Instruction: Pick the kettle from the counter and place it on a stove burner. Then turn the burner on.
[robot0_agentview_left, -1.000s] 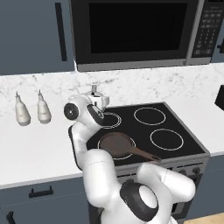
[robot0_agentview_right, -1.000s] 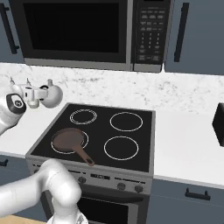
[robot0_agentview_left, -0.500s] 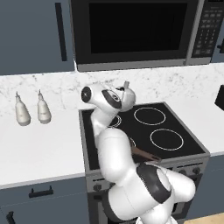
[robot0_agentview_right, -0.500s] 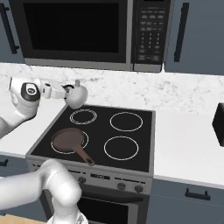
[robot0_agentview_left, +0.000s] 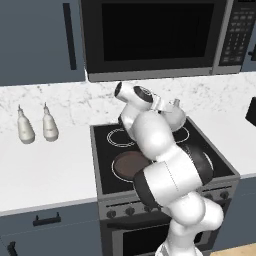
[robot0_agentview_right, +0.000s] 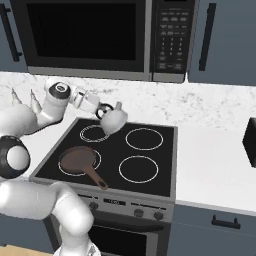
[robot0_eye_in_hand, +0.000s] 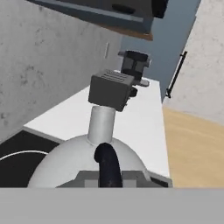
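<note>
The silvery-white kettle (robot0_agentview_right: 114, 120) hangs in the air over the back of the black glass stove, between the small double-ringed circle (robot0_agentview_right: 95, 133) and the wide back-right burner (robot0_agentview_right: 144, 138). My gripper (robot0_agentview_right: 104, 108) is shut on its black arched handle (robot0_eye_in_hand: 108, 165). In the left base view the kettle (robot0_agentview_left: 175, 116) sits just right of my gripper (robot0_agentview_left: 164, 106), partly behind my arm. In the hand view its dome (robot0_eye_in_hand: 65, 162) and short spout (robot0_eye_in_hand: 101, 123) lie right below the hand. The white counter (robot0_agentview_right: 215, 160) flanks the stove on both sides.
A brown frying pan (robot0_agentview_right: 77, 159) covers the front-left burner. The front-right burner (robot0_agentview_right: 138, 168) is bare. Two pale slim-necked bottles (robot0_agentview_left: 25, 127) (robot0_agentview_left: 49, 125) stand on the left counter. A black toaster (robot0_agentview_right: 250, 140) sits far right. A microwave (robot0_agentview_right: 90, 37) hangs overhead, knobs (robot0_agentview_right: 135, 212) line the stove front.
My arm has swung right with the kettle in its grip, from over the counter's edge at the stove's left to above the stove's back burners.
</note>
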